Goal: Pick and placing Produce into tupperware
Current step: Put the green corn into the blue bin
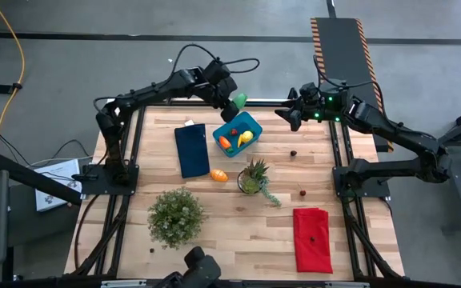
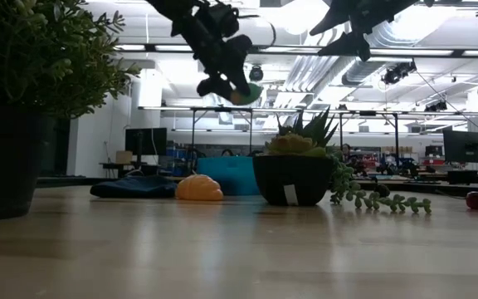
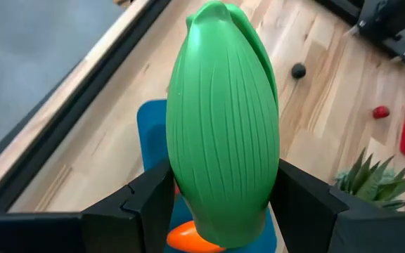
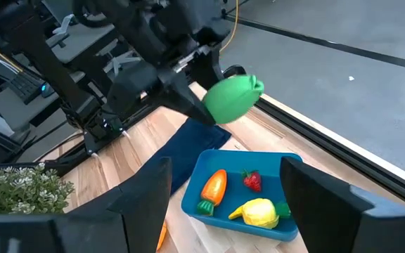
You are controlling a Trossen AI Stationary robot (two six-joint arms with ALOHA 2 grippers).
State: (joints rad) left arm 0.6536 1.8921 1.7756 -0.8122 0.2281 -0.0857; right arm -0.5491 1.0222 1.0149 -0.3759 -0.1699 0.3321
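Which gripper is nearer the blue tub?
Left. The left gripper hangs just above the tub's far edge, holding a green oval; the right gripper waits open, off to the side.

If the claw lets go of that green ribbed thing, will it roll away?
Probably a little. The green oval, pinched in the left claw, looks rounded, ribbed and hard. It hangs above the blue tub, whose low walls would likely stop it.

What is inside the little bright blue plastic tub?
Inside the bright blue plastic tub lie an orange carrot, a small red berry and a yellow squash. The right gripper's fingers are well clear of the tub.
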